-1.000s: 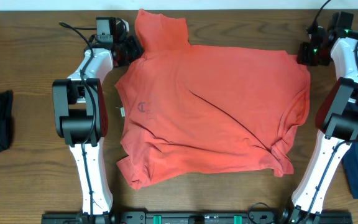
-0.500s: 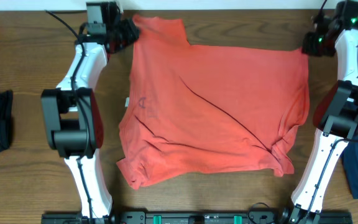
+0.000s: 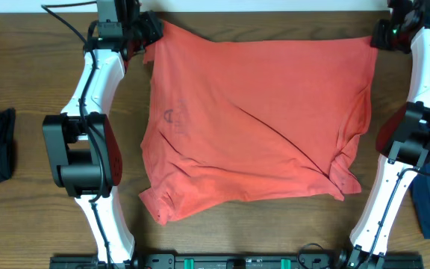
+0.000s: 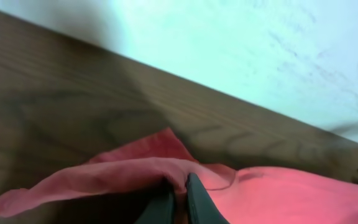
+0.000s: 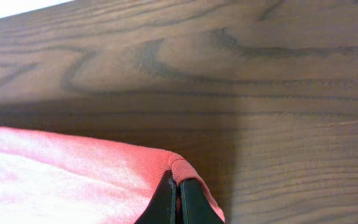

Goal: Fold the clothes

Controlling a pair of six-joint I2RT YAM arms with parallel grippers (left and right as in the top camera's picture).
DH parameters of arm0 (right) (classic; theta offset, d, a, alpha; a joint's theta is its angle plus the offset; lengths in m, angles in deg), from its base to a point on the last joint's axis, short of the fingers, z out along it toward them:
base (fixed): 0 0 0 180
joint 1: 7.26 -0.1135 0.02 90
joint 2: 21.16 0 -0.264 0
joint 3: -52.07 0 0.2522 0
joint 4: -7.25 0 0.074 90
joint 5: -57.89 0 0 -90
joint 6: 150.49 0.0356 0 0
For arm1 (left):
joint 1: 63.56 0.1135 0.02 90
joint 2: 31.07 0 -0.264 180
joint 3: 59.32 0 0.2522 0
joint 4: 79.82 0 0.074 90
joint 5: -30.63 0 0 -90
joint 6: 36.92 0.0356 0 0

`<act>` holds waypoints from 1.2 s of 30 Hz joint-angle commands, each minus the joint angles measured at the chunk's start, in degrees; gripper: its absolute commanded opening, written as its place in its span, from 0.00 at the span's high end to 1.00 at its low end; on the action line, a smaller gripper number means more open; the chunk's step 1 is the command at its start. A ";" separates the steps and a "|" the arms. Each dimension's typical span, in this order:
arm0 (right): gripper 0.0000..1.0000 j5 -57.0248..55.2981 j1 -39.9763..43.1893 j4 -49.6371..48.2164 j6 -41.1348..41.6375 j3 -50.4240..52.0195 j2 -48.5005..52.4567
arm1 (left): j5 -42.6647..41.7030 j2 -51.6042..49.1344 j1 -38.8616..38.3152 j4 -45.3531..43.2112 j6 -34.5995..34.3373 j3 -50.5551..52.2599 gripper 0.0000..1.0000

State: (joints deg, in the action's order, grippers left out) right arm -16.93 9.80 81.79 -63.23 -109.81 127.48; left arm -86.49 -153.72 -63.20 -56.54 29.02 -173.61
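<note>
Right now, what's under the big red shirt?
Wooden table shows around the red shirt, so the shirt lies on that. The cloth covers everything beneath its middle, so whether anything else hides there cannot be seen.

Overhead: fixed, looks straight down on the table [image 3: 21, 82] from far enough off to frame the whole coral T-shirt [image 3: 260, 127]. Left wrist: very close and low, looks along the left gripper [image 4: 180, 190] across the wood to a white wall [image 4: 260, 43]. Right wrist: very close, tilted down past the right gripper [image 5: 178, 190] onto wood grain. Overlap with overhead: left wrist sees the shirt's far-left corner, right wrist its far-right corner.
</note>
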 commanded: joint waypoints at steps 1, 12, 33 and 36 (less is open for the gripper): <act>0.99 1.01 2.08 -0.33 1.86 -1.95 -0.17 | 1.25 0.94 1.60 -1.36 -1.01 -0.98 0.94; 0.99 6.43 6.08 -0.52 2.54 -4.26 -0.17 | 0.74 0.94 3.54 -0.83 -1.40 -4.70 0.94; 0.99 9.33 6.56 12.61 -2.12 -4.50 -0.26 | -2.23 6.01 3.54 21.27 7.58 -6.43 0.94; 0.99 9.60 6.56 13.90 -2.29 -4.52 -0.72 | -2.23 6.91 3.61 22.97 9.01 -6.43 0.94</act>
State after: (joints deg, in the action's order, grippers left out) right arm -8.05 15.94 95.12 -63.95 -112.87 127.48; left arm -88.80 -149.87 -60.22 -34.27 34.64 -178.51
